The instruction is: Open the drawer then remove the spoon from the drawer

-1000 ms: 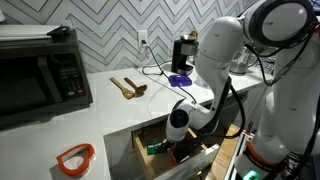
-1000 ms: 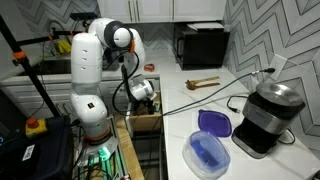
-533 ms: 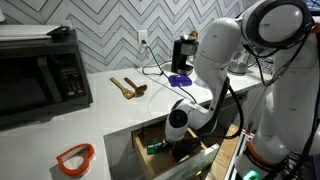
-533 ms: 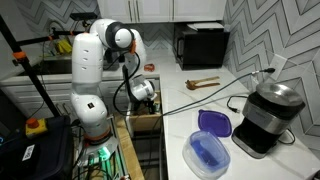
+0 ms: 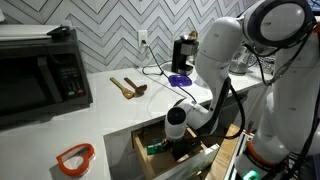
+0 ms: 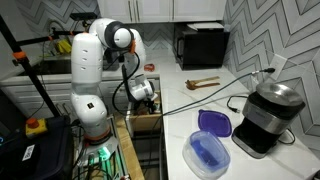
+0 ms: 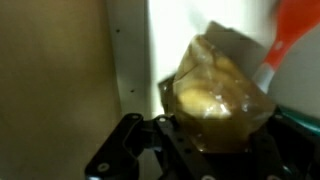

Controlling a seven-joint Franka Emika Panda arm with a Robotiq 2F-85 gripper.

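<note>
Gripper (image 5: 181, 150) seen inside drawer (image 5: 148, 135). Utensils (image 5: 127, 87) laid on counter (image 5: 108, 115) behind drawer. Microwave (image 5: 40, 72) set left of utensils.

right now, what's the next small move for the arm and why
Probably lift straight up, slowly. The drawer is open, the tool is down inside it, and a blurred tan rounded shape, likely a see-through bag, sits right at its tip. Whether it is gripped I cannot tell.
</note>
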